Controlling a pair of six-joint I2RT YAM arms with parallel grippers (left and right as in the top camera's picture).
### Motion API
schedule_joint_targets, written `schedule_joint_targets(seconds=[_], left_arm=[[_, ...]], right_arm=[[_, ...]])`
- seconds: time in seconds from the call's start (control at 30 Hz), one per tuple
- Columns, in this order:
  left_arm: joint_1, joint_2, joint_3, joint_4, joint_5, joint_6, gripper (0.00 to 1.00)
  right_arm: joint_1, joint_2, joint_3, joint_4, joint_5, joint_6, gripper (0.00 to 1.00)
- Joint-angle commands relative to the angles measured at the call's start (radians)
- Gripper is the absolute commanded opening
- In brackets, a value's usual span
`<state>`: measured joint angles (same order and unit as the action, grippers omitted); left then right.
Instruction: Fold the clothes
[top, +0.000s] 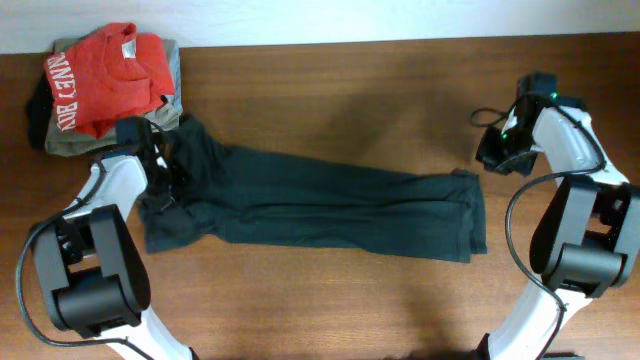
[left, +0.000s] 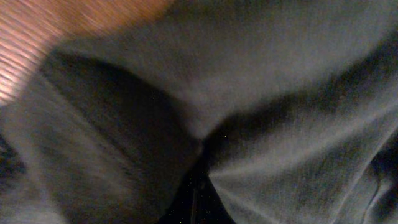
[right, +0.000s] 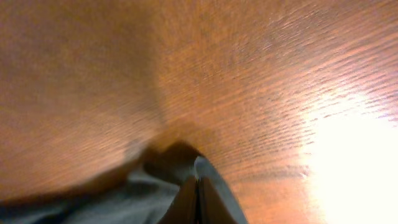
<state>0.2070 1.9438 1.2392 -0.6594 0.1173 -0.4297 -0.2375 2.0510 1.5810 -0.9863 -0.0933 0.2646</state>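
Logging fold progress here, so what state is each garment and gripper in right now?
T-shirt: folded lengthwise into a long band, flat on the table, left end bunched.
Left gripper: shut on the T-shirt's left end.
Right gripper: shut on the T-shirt's right corner.
Red shirt: crumpled, lying on the grey-olive garment.
Grey-olive garment: folded, under the red shirt.

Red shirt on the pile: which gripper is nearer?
Left. The left gripper sits right beside the red shirt, on the dark shirt's end; the right gripper is at its opposite end.
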Motion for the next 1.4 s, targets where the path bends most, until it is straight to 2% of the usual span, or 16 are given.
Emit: schedule_joint_targets(seconds=[0.0, 0.07, 0.1, 0.27, 0.33, 0.43, 0.53, 0.67, 0.77, 0.87, 0.97, 1.0, 1.07, 1.1, 1.2, 1.37], left_arm=[[0.020, 0.014, 0.114, -0.097, -0.034, -0.005, 0.01], [0.018, 0.014, 0.138, -0.135, -0.035, 0.008, 0.01], [0.018, 0.014, 0.138, -0.140, -0.035, 0.009, 0.01], [0.018, 0.014, 0.138, -0.169, -0.034, 0.032, 0.01], [0.019, 0.015, 0.138, -0.173, -0.035, 0.042, 0.01], [0.018, 0.017, 0.138, -0.176, -0.035, 0.042, 0.01], [0.018, 0.017, 0.138, -0.199, -0.035, 0.042, 0.01], [0.019, 0.017, 0.138, -0.213, -0.034, 0.042, 0.01], [0.016, 0.016, 0.138, -0.190, -0.033, 0.047, 0.00], [-0.011, 0.000, 0.156, -0.188, -0.027, 0.117, 0.00], [-0.091, -0.092, 0.161, -0.187, -0.006, 0.196, 0.00], [-0.126, -0.123, 0.161, -0.193, 0.044, 0.242, 0.01], [-0.219, -0.134, 0.159, -0.245, 0.109, 0.267, 0.01], [-0.263, -0.118, 0.150, -0.257, 0.126, 0.267, 0.00], [-0.358, -0.048, 0.143, -0.232, 0.130, 0.268, 0.01], [-0.354, 0.117, 0.143, -0.224, 0.118, 0.259, 0.01]], right_arm=[[0.002, 0.005, 0.202, -0.182, -0.073, -0.042, 0.04], [0.031, 0.005, 0.251, -0.348, -0.211, -0.140, 0.04], [0.044, 0.007, 0.238, -0.362, -0.210, -0.152, 0.04], [0.187, 0.016, -0.030, -0.175, -0.257, -0.151, 0.04], [0.226, 0.016, -0.164, -0.092, -0.259, -0.081, 0.04], [0.205, 0.016, -0.242, -0.082, -0.099, 0.014, 0.04], [0.150, 0.016, -0.253, -0.060, -0.074, 0.012, 0.04], [0.037, 0.016, -0.253, 0.098, -0.004, 0.014, 0.04], [-0.045, 0.016, -0.167, 0.174, -0.062, 0.005, 0.04], [-0.050, 0.016, 0.007, 0.019, -0.064, -0.029, 0.09], [-0.050, 0.016, 0.230, -0.182, -0.064, -0.058, 0.24], [-0.050, 0.016, 0.283, -0.230, -0.064, -0.058, 0.24], [-0.050, 0.016, 0.332, -0.317, -0.081, -0.059, 0.08], [-0.047, 0.017, 0.314, -0.323, -0.090, -0.059, 0.04], [-0.014, 0.017, 0.189, -0.275, -0.090, -0.078, 0.04], [0.018, 0.019, -0.100, -0.008, -0.085, -0.066, 0.04]])
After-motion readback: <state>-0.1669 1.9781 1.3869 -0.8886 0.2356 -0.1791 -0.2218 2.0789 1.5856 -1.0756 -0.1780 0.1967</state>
